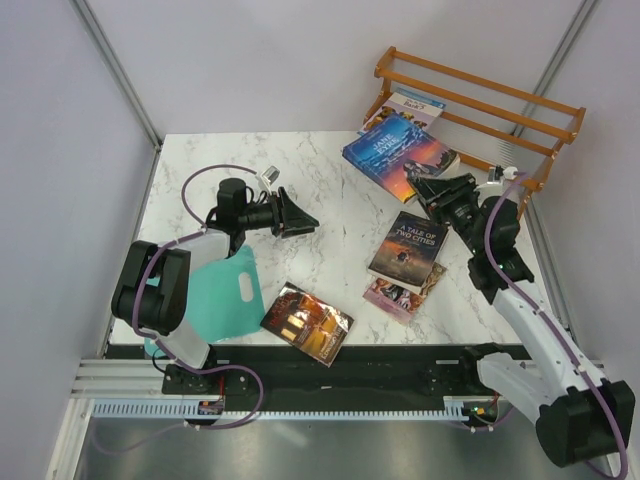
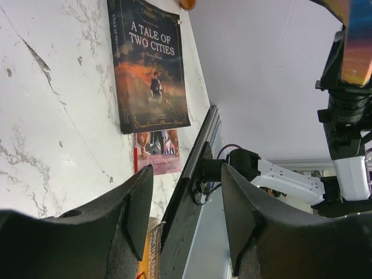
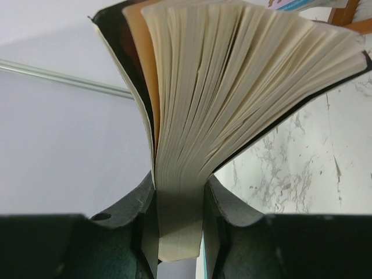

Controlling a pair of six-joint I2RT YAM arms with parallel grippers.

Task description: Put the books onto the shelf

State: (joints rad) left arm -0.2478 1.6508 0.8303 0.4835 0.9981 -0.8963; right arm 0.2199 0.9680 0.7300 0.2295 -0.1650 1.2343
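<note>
My right gripper (image 1: pixel 428 187) is shut on the edge of the blue "Jane Eyre" book (image 1: pixel 388 148), just in front of the shelf (image 1: pixel 500 112). In the right wrist view its pages (image 3: pixel 232 87) fan out above my gripper (image 3: pixel 179 192). A light-blue book (image 1: pixel 417 104) rests against the shelf's left end. "A Tale of Two Cities" (image 1: pixel 407 247) lies flat, partly over a pink book (image 1: pixel 393 298); both books show in the left wrist view, the dark one (image 2: pixel 150 64) above the pink one (image 2: pixel 156 152). A dark red-brown book (image 1: pixel 307 322) lies near the front edge. My left gripper (image 1: pixel 297 218) is open and empty above the table's middle.
A teal flat sheet (image 1: pixel 225 292) with a handle hole lies by the left arm's base. The black rail (image 1: pixel 330 365) runs along the near edge. White walls close in the back and sides. The shelf stands at the far right corner.
</note>
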